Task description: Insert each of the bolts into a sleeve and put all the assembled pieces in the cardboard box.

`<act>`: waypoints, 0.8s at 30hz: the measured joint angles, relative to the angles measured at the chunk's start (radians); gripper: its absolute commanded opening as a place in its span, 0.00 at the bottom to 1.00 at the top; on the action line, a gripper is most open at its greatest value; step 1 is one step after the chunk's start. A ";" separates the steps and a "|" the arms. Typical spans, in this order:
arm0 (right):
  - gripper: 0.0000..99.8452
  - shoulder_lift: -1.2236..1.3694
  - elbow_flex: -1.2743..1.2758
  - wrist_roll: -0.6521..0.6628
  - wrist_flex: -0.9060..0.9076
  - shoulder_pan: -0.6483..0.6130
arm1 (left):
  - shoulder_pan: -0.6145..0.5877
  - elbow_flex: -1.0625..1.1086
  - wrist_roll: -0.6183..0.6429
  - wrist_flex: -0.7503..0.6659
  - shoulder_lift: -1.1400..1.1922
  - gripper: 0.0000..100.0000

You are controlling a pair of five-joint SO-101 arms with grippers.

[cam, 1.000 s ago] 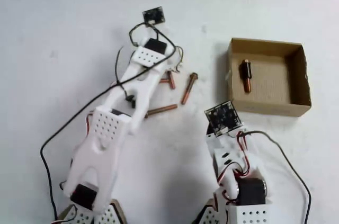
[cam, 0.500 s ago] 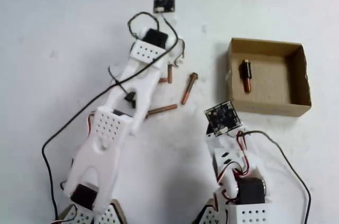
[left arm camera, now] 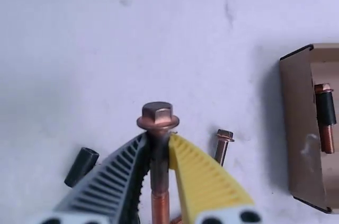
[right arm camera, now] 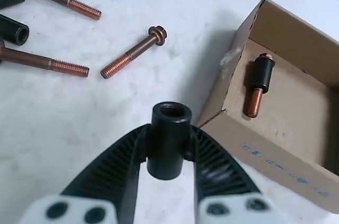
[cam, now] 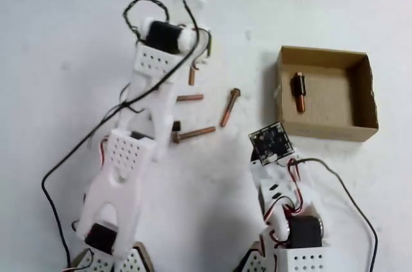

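Left pincer point(left arm camera: 158, 138) grips bolt point(left arm camera: 157, 117), shank cut off; right pincer point(right arm camera: 168, 135) grips sleeve point(right arm camera: 170, 121).

Bolts point(cam: 229, 106) strewn near cardboard box point(cam: 328, 130), its top prob. unobstructed

No word, number or sign can be read anywhere. The cardboard box point(cam: 328, 132), at the right of the high view, bears a short line of faint blue print on its outer wall, seen in the right wrist view, too blurred to make out.
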 measured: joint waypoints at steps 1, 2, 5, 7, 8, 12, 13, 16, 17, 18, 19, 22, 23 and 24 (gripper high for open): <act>0.02 0.000 0.000 0.000 -0.002 0.000 | -0.002 0.000 -0.009 0.000 -0.020 0.02; 0.02 0.000 0.000 0.000 -0.002 0.000 | -0.002 0.000 -0.023 0.000 -0.041 0.02; 0.02 0.000 0.000 0.000 -0.002 0.000 | 0.000 0.000 -0.046 0.000 -0.107 0.02; 0.02 0.000 0.000 0.000 -0.002 0.000 | 0.000 0.000 -0.052 0.000 -0.149 0.02; 0.02 0.000 0.000 0.000 -0.002 0.000 | 0.000 0.000 -0.054 0.000 -0.169 0.02; 0.02 0.000 0.000 0.000 -0.002 0.000 | 0.000 0.072 -0.104 0.000 -0.275 0.02; 0.02 0.000 0.000 0.000 -0.002 0.000 | 0.000 0.120 -0.137 0.000 -0.310 0.02; 0.02 0.000 0.000 0.000 -0.002 0.000 | 0.000 0.325 -0.178 0.000 -0.439 0.02; 0.02 0.000 0.000 0.000 -0.002 0.000 | 0.000 0.402 -0.180 0.000 -0.485 0.02; 0.02 0.000 0.000 0.000 -0.002 -0.005 | 0.000 0.480 -0.184 0.000 -0.537 0.02; 0.02 0.000 0.000 -0.002 -0.002 -0.025 | 0.000 0.557 -0.190 0.000 -0.588 0.02; 0.02 0.000 0.000 0.000 -0.002 -0.103 | 0.000 0.758 -0.203 0.000 -0.740 0.02; 0.02 0.000 0.000 0.000 -0.002 -0.120 | -0.005 0.815 -0.203 0.000 -0.787 0.02; 0.02 0.000 0.000 0.000 -0.009 -0.137 | -0.011 0.872 -0.203 0.000 -0.836 0.02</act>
